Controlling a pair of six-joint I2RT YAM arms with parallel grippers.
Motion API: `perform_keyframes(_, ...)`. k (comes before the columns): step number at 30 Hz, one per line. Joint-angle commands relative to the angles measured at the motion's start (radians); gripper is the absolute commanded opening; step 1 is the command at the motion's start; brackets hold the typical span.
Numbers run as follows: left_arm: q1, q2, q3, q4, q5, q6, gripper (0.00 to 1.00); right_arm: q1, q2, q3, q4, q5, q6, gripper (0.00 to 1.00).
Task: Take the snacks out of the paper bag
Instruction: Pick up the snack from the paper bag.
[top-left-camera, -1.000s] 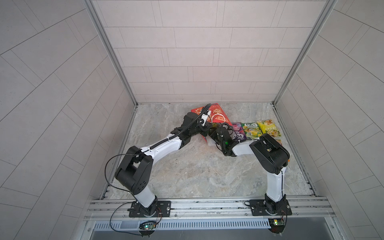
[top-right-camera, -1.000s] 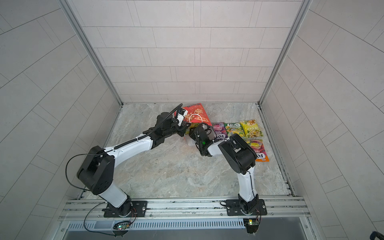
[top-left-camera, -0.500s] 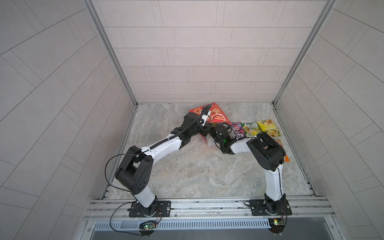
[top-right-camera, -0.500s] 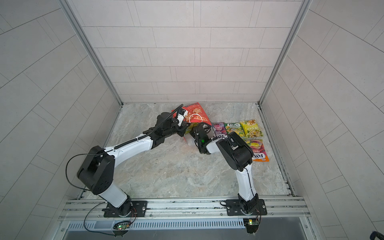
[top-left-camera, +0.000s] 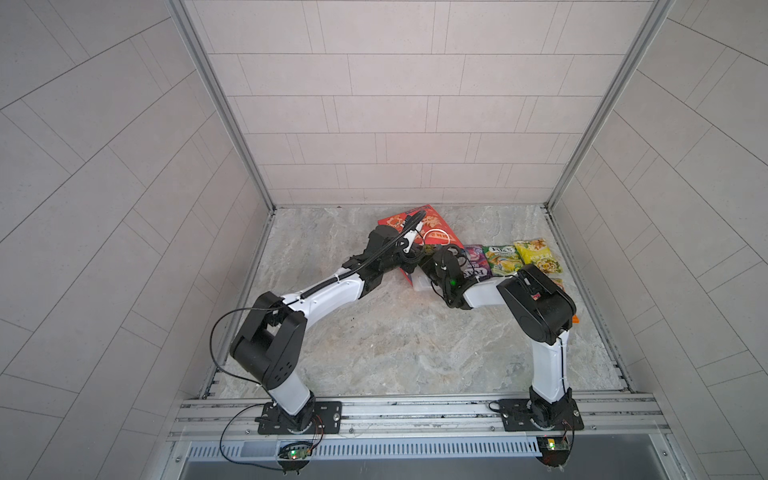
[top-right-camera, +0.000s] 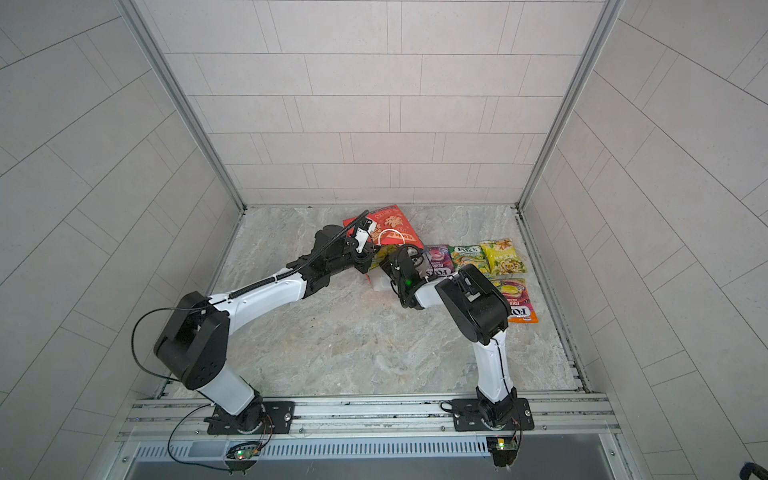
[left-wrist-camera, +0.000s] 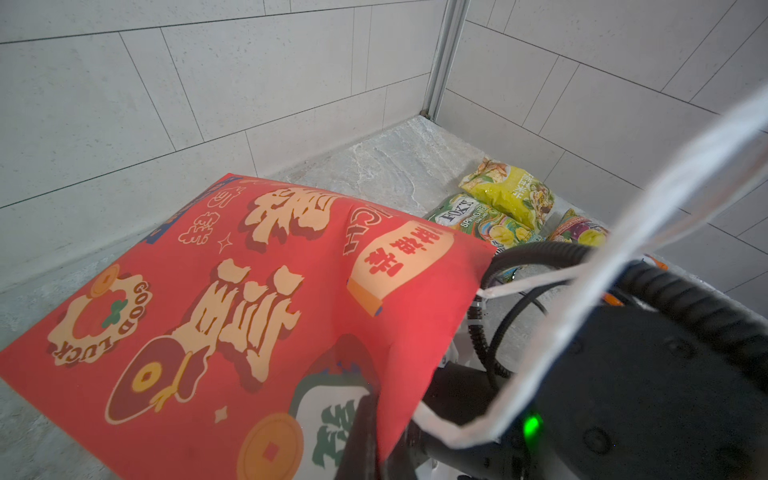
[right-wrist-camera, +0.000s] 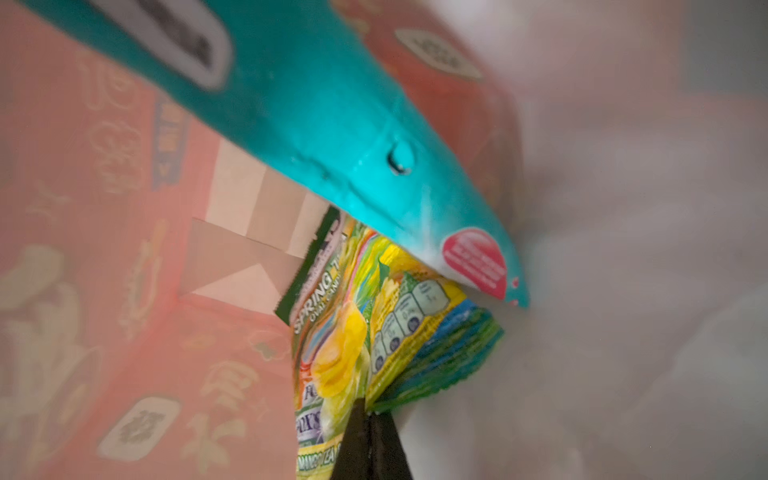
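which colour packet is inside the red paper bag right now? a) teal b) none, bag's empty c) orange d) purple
a: the right wrist view looks into the paper bag and shows a teal packet in there next to a green and yellow packet, while in a top view the purple packet and orange packet lie out on the table.

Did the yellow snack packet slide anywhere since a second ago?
No. In both top views the yellow packet lies where it did, beside the green packet and just as close to the floor rail.
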Motion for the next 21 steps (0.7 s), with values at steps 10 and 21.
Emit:
perform_keyframes(10, -0.002, -0.011, 0.001, -0.036, -0.040, 0.026, 0.00, -0.001, -0.232, -0.092, -0.028, -0.025, -0.044, 0.00)
perform_keyframes(21, 0.005, -0.010, 0.009, -0.059, -0.068, 0.025, 0.00, 0.000, -0.402, -0.137, -0.112, -0.146, -0.104, 0.00)
